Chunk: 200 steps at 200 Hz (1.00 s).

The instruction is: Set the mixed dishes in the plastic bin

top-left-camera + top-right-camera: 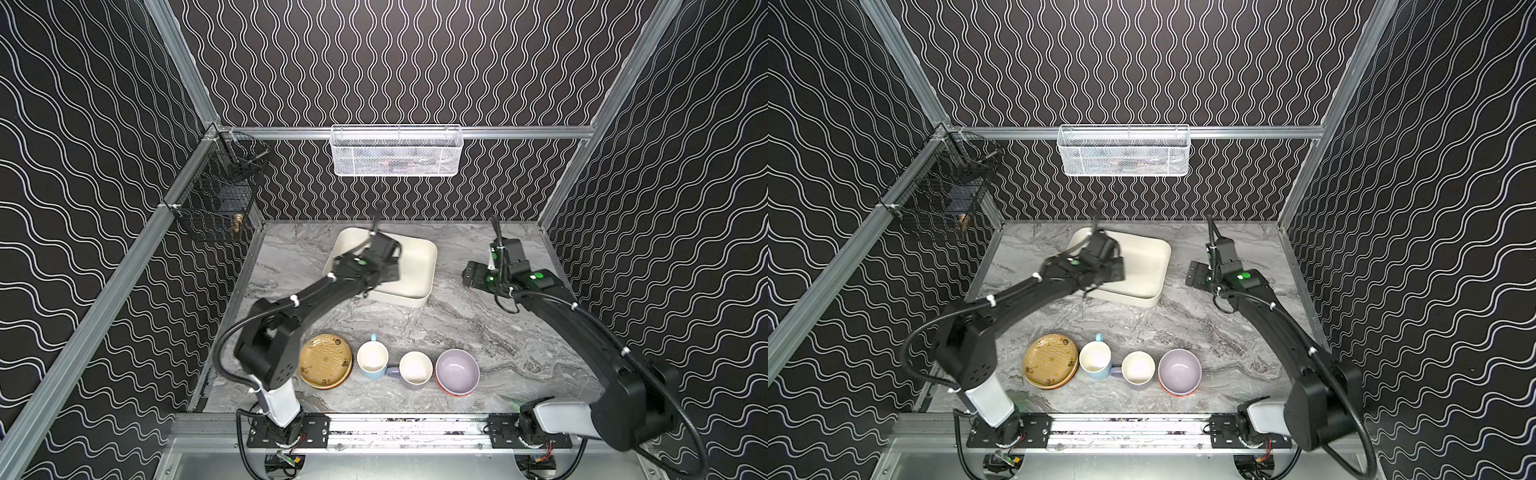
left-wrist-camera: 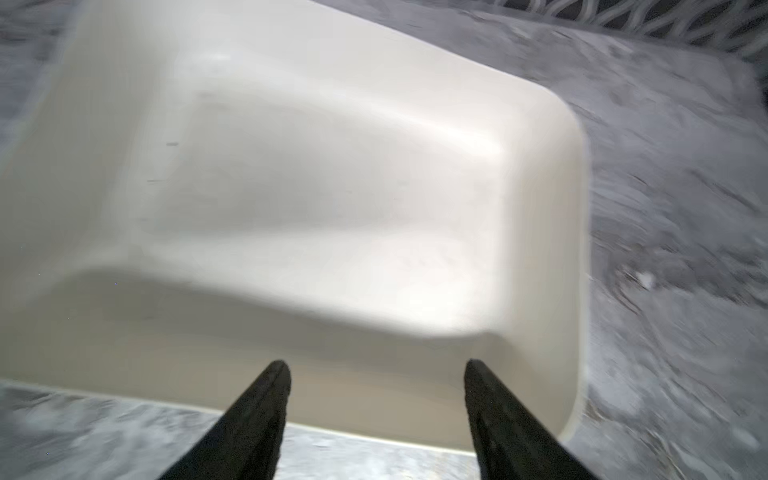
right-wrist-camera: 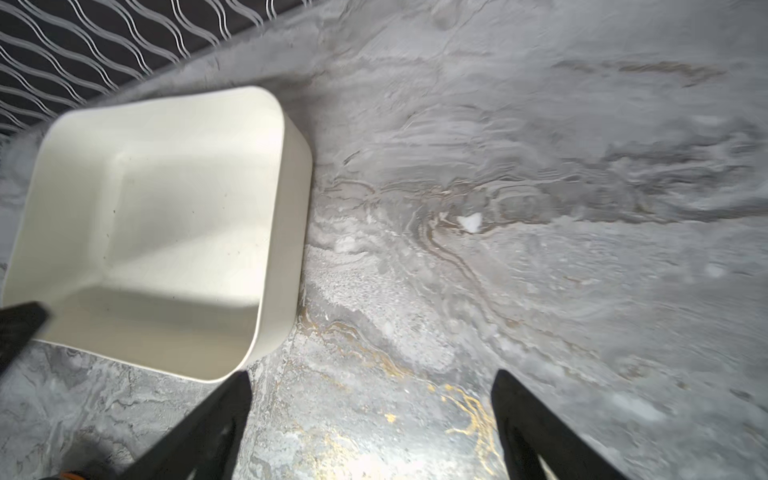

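Note:
The cream-white plastic bin [image 1: 417, 266] [image 1: 1144, 266] sits at the back middle of the marble table, and its inside [image 2: 316, 199] [image 3: 166, 216] is bare. My left gripper [image 2: 376, 365] hangs open over the bin's near left part [image 1: 388, 272], nothing between its fingers. To the bin's right, my right gripper [image 1: 471, 276] [image 3: 372, 378] is open above bare marble. Along the front stand a tan-gold patterned plate [image 1: 325, 360] [image 1: 1050, 360] on a stack, a light-blue mug [image 1: 372, 359], a lavender mug [image 1: 415, 368], and a lavender bowl [image 1: 457, 370] nested in an orange-rimmed bowl.
A white wire-mesh basket [image 1: 396, 150] hangs on the back rail. A black wire basket [image 1: 216, 199] hangs on the left wall. Bare marble [image 1: 478, 328] lies between the bin and the row of dishes. Metal frame rails edge the table.

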{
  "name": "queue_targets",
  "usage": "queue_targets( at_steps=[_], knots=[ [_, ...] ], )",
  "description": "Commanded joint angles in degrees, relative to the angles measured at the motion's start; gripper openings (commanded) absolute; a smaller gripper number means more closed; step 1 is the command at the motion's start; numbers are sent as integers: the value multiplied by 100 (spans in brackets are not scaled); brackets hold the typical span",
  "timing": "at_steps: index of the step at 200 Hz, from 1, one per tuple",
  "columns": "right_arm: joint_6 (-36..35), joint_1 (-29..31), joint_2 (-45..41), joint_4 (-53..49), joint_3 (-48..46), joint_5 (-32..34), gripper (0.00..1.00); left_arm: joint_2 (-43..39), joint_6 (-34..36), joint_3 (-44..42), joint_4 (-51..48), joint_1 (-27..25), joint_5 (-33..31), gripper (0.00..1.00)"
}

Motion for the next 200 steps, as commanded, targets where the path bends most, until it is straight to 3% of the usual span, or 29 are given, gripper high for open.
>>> queue_targets(
  at_steps=[1,26,88,106,129,175,200],
  knots=[
    [153,179,521,92,379,-131,86,-178,263,-362,1,668,-159,72],
    [175,392,1352,35,942,-259,79,38,381,-275,-162,1102,-562,73],
    [95,506,3222,-511,2419,-331,70,374,300,-122,121,1462,-963,74],
    [71,506,3547,-625,2659,-385,56,564,348,-109,189,1660,-937,74],
    [47,505,3841,-826,2910,-395,44,851,364,-93,351,1890,-680,74],
    [-49,506,3911,-859,2965,-266,33,980,244,-486,1060,2031,3,68],
    [-150,321,3813,-919,2876,-280,32,1000,126,-557,1292,2031,627,65]
  ],
)
